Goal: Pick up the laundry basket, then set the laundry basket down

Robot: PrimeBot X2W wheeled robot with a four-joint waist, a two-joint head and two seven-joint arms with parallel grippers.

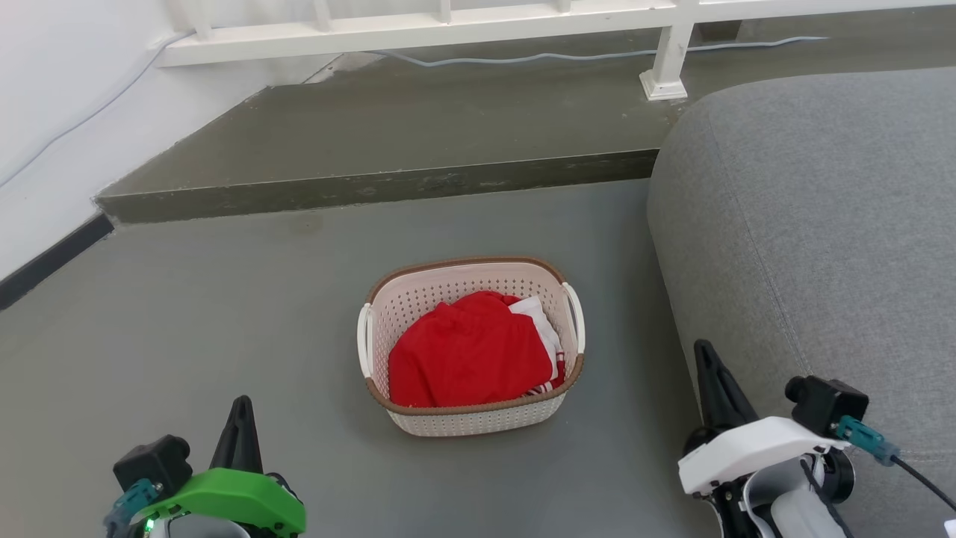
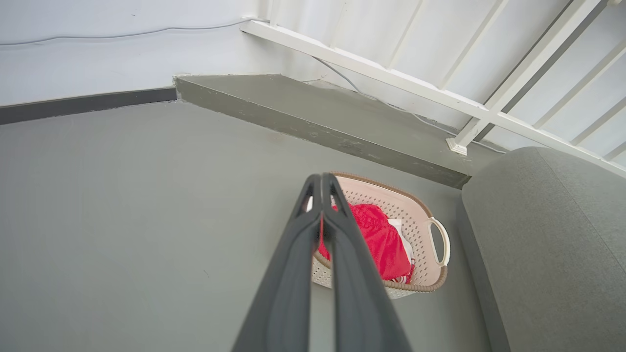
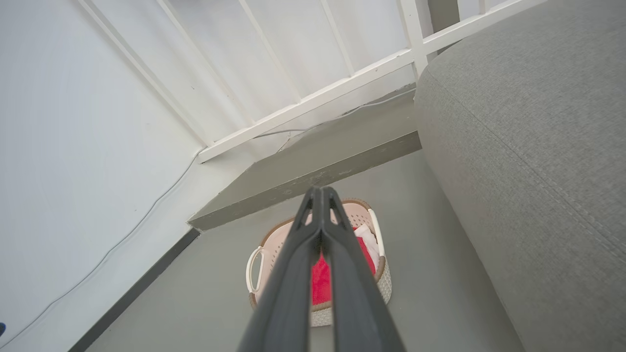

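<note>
The laundry basket [image 1: 470, 418] stands on the grey floor, cream with perforated walls, a brown woven-look rim and white side handles, a red cloth [image 1: 470, 351] and some white cloth inside. My left gripper [image 1: 240, 418] sits low at the left, shut and empty, well short of the basket. My right gripper [image 1: 709, 373] is at the lower right beside the sofa, shut and empty too. The left wrist view has the basket [image 2: 415, 220] beyond my shut left gripper [image 2: 322, 177]. In the right wrist view the basket [image 3: 274, 239] lies behind the shut right gripper [image 3: 320, 189].
A grey sofa [image 1: 821, 246] fills the right side, close to the basket's right handle. A raised concrete step [image 1: 388, 183] runs behind the basket, with a white railing [image 1: 463, 26] and a cable beyond. A white wall [image 1: 52, 112] with dark skirting is at the left.
</note>
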